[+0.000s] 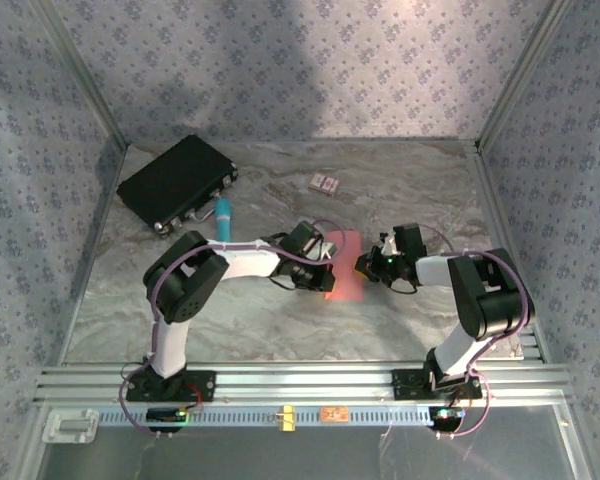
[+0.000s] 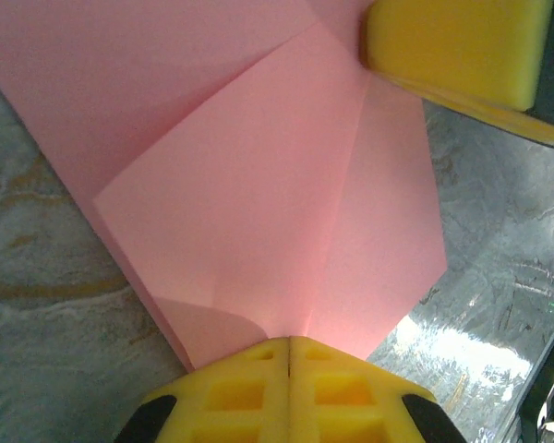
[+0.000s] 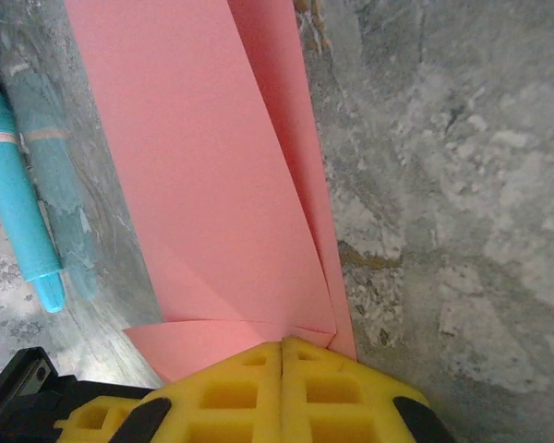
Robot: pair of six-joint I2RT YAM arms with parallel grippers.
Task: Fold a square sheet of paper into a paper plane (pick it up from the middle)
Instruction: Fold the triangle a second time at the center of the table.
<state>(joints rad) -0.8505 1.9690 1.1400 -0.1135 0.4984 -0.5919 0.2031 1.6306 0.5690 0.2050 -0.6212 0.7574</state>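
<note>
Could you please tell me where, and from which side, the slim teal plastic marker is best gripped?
Probably mid-barrel, straight down from above, closing across its width. The slim teal plastic marker lies flat on the marble-patterned table, so its round sides are free, while the black rectangular case sits close to its far end.

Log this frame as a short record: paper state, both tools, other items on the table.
paper: thin salmon-pink paper sheet, partly folded, creased flaps lying over it, flat on the marbled table between the arms
left tool: shut, tips at the paper's left side
right tool: shut, tips at the paper's right side
pinched or pressed: cannot tell
other items: black rectangular case at back left, teal marker pen beside it, small patterned card at back centre
stage: not yet a finished plane
</note>
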